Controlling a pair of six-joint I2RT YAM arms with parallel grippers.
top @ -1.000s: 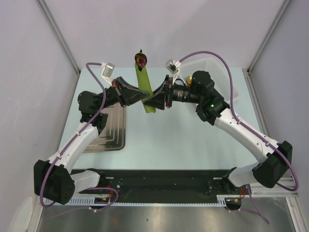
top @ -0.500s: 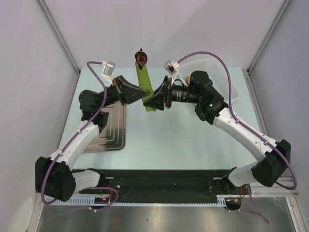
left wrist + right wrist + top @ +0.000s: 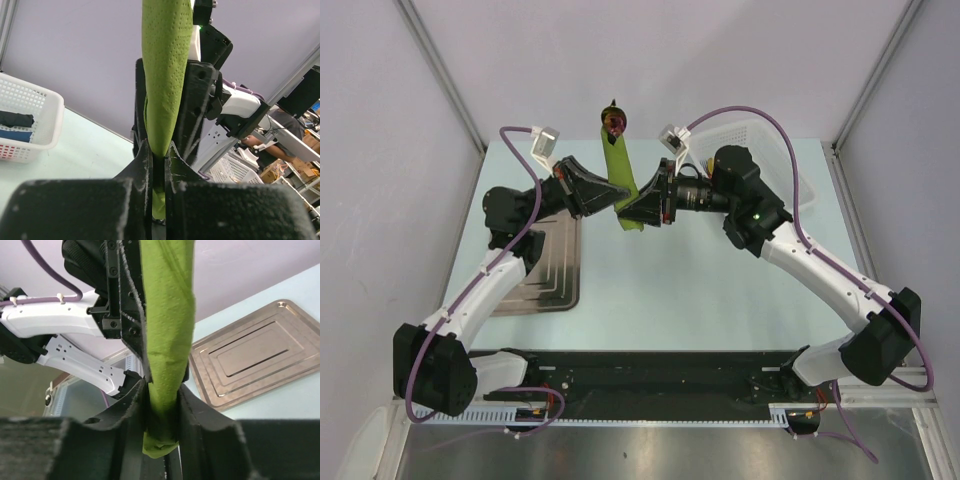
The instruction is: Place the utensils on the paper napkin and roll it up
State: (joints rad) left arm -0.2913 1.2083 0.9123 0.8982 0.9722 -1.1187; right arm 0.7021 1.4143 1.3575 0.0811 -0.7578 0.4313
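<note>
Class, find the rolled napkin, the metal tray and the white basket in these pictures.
rolled napkin (image 3: pixel 617 170): top view, middle of the roll.
metal tray (image 3: pixel 250 360): right wrist view, bare centre panel.
white basket (image 3: pixel 30 95): left wrist view, mesh side wall.

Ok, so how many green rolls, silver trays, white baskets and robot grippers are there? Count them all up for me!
green napkin roll: 1
silver tray: 1
white basket: 1
grippers: 2, the left gripper and the right gripper, both pinching the roll
Total: 5
</note>
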